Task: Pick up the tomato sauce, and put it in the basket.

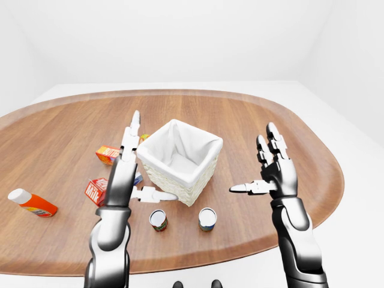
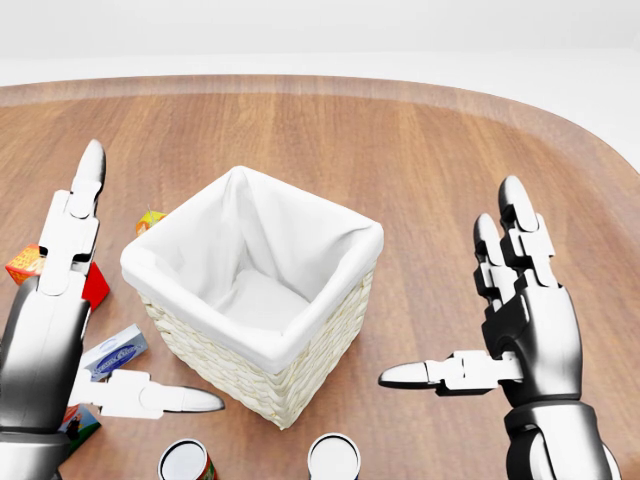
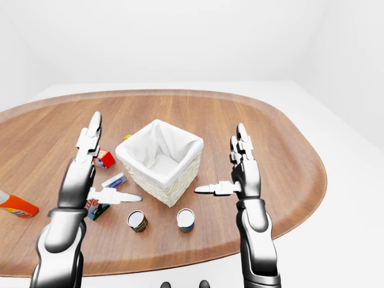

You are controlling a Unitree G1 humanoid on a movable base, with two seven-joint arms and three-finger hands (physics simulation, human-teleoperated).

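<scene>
The tomato sauce (image 1: 158, 220) is a small can with a red and green label. It stands upright near the table's lower edge, just below the wicker basket (image 1: 180, 181) with its white cloth liner. My left hand (image 1: 153, 156) is open left of the basket, fingers pointing up and thumb (image 1: 157, 195) stretched out above the can. My right hand (image 1: 252, 158) is open to the right of the basket, thumb pointing toward it. Neither hand touches anything. The basket's inside looks empty.
A second can (image 1: 207, 219) with a blue label stands right of the sauce can. Left of the basket lie a red milk carton (image 1: 95, 191), an orange box (image 1: 108, 153), a small blue-and-white box (image 2: 115, 352) and an orange bottle (image 1: 31, 203). The oval wooden table (image 1: 252, 114) ends just below the cans.
</scene>
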